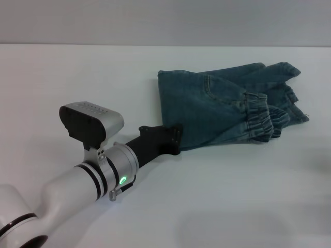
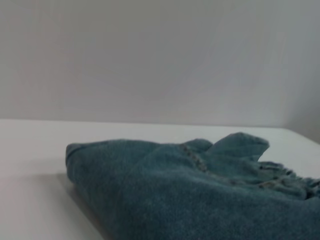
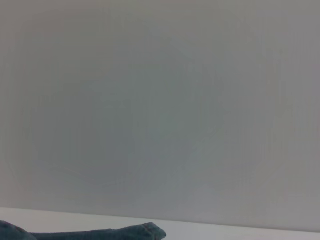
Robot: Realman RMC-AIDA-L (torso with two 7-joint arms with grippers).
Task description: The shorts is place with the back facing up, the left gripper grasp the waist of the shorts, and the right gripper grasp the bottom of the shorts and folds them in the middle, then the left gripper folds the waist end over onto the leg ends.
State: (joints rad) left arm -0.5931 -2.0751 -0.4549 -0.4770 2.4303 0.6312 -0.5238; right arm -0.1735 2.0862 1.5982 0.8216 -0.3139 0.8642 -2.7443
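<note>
One arm is at work: your left gripper (image 1: 178,139) sits low on the table (image 1: 77,72), touching the near folded edge of the shorts (image 1: 222,103); whether it is clenched or released I cannot tell. Farther back, the denim lies already doubled, elastic waist on the right side. It looks soft but thick, so keep hold of both layers at the edge. Right arm is out of sight.

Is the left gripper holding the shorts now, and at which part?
Cannot be told: the left gripper meets the near folded edge of the shorts, but its grip is hidden.
</note>
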